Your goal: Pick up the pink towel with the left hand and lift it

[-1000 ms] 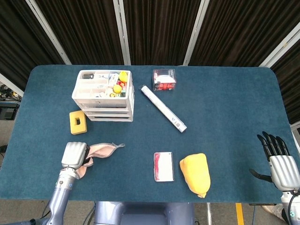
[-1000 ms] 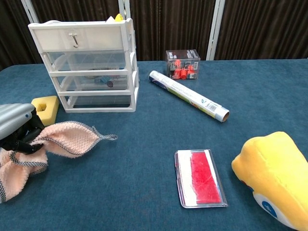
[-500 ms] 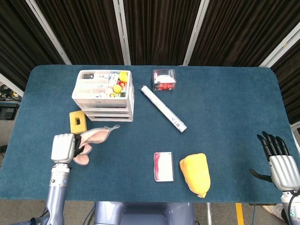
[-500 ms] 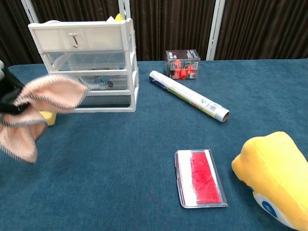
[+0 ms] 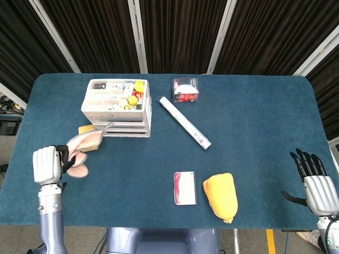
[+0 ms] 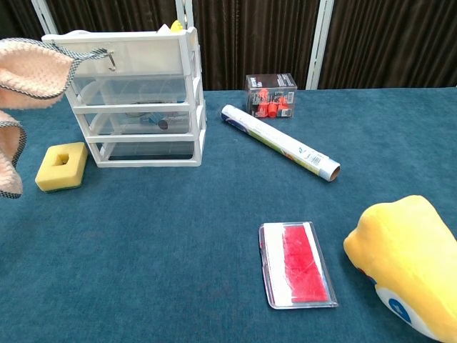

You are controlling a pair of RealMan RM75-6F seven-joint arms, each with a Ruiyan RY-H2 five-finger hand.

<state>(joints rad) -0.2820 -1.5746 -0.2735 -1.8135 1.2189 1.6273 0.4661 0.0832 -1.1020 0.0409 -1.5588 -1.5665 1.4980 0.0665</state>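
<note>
My left hand is raised at the left side of the table and grips the pink towel. The towel hangs in the air from the hand, its folds trailing toward the drawer unit. The chest view catches only the towel at its left edge; the hand itself is out of that frame. Over the table's front right corner, my right hand is held with its fingers apart and nothing in them.
A white drawer unit stands at the back left, with a yellow sponge in front of it. A paper roll, a small box, a red card case and a yellow plush lie on the blue table.
My left hand has risen and drawn left and back with the towel, which has left the table and hangs in the air. The right hand has stayed still.
</note>
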